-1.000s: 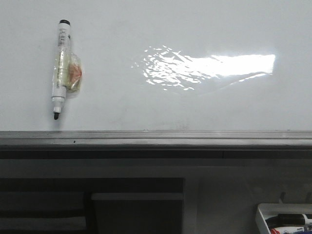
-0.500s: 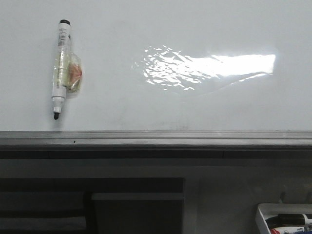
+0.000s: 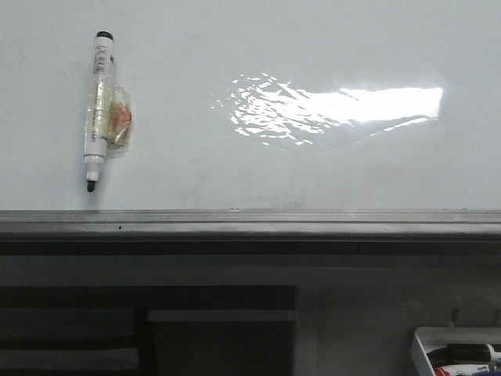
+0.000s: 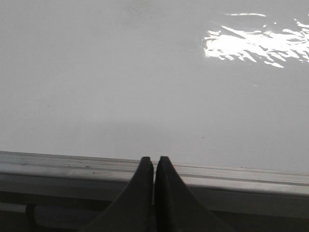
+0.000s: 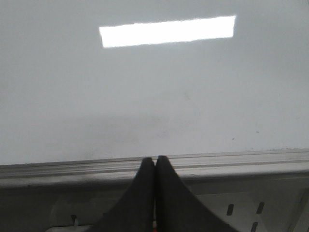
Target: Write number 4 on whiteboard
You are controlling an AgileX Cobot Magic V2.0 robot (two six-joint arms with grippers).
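Note:
The whiteboard [image 3: 258, 164] fills the upper front view, glossy white with a bright glare patch and a grey bottom rail [image 3: 250, 223]. No number 4 shows on it. A black-tipped marker pen [image 3: 96, 110] is stuck to the board at upper left, tip down, with a clear tape wad beside it. Neither gripper shows in the front view. My left gripper [image 4: 154, 160] is shut and empty, level with the rail, facing the board [image 4: 120, 82]. My right gripper [image 5: 155, 159] is shut and empty, also at the rail, facing the board [image 5: 159, 87].
A small white tray [image 3: 458, 352] with markers sits at the lower right, below the board. Dark shelving [image 3: 149, 329] lies under the rail at lower left.

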